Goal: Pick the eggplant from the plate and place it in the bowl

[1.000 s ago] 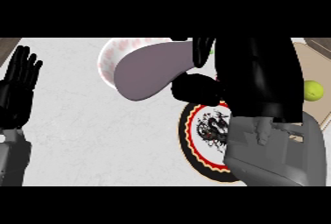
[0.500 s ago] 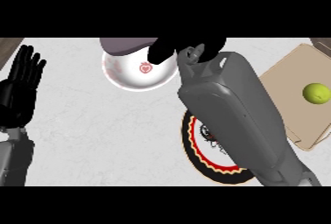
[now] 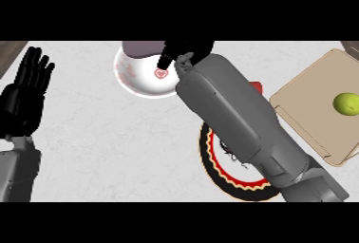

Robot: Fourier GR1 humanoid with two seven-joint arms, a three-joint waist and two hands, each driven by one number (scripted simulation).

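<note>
My forearm hides much of the plate (image 3: 219, 174), right of the bowl (image 3: 133, 81); a board (image 3: 308, 111) lies beyond. My right hand (image 3: 186, 50) grips the eggplant (image 3: 140, 48) over the bowl's far rim, seemingly lying sideways. My left hand (image 3: 24, 99) rests open.

White bowl (image 3: 132, 78) bearing a red heart; plate (image 3: 208, 160) rimmed red, black and cream; dull purple eggplant (image 3: 142, 48); tan board (image 3: 307, 102).

Only one cam here, up at the head and pointing steeply down onto the counter (image 3: 105, 142), with both forearms (image 3: 231, 118) poking in from the bottom edge. It's close in: the right hand (image 3: 186, 50) gets clipped at the top edge, the bowl (image 3: 136, 83) just under it.
</note>
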